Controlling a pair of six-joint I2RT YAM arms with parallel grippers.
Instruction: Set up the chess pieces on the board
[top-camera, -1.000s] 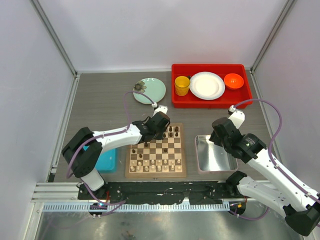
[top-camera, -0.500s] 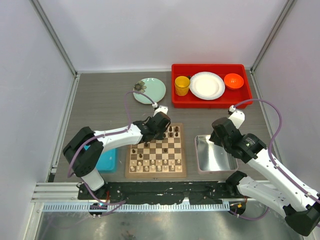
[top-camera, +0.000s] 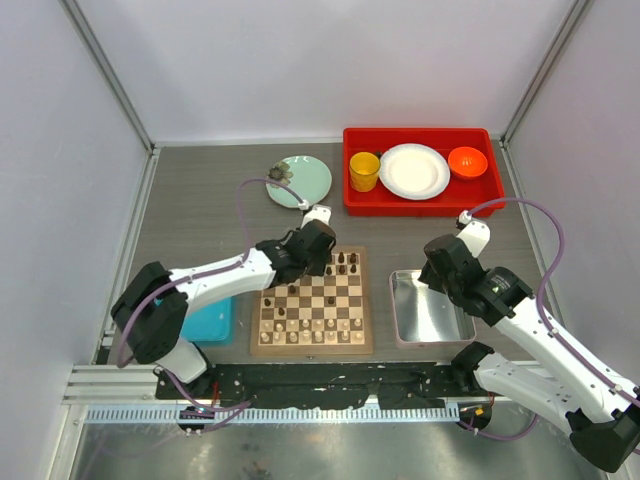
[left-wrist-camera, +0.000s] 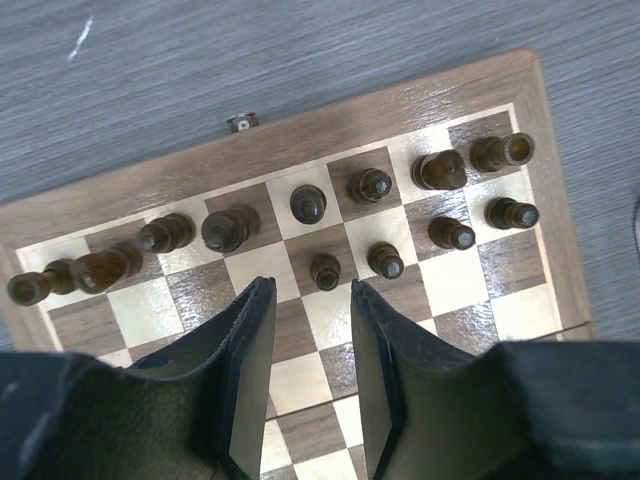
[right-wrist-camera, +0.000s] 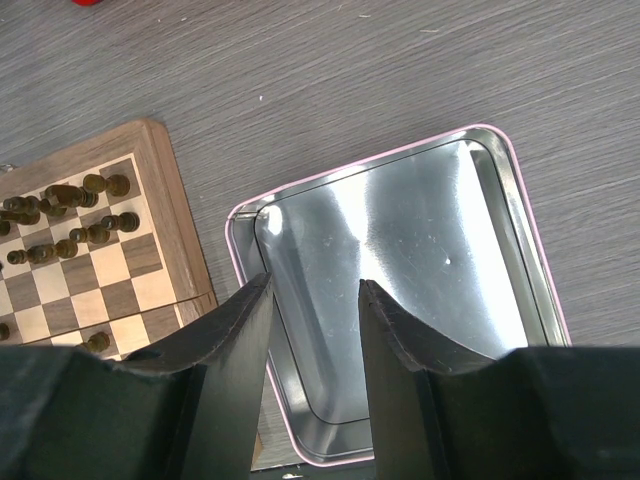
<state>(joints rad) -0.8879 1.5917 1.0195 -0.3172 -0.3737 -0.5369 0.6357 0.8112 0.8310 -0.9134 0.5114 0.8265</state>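
left gripper (left-wrist-camera: 311, 295) is held apart, empty, over the board (left-wrist-camera: 400, 100); a dark pawn (left-wrist-camera: 325, 270) stands upright just above the gap at frame centre. right gripper (right-wrist-camera: 315, 290), also apart, is parked over the silver tray (right-wrist-camera: 400, 260), farther from the chess pieces (left-wrist-camera: 370, 185).

Checkered wooden board (top-camera: 311, 348) lies flat; dark pieces (left-wrist-camera: 308, 203) stand on its far rows (pale ones (top-camera: 300, 337) nearest).
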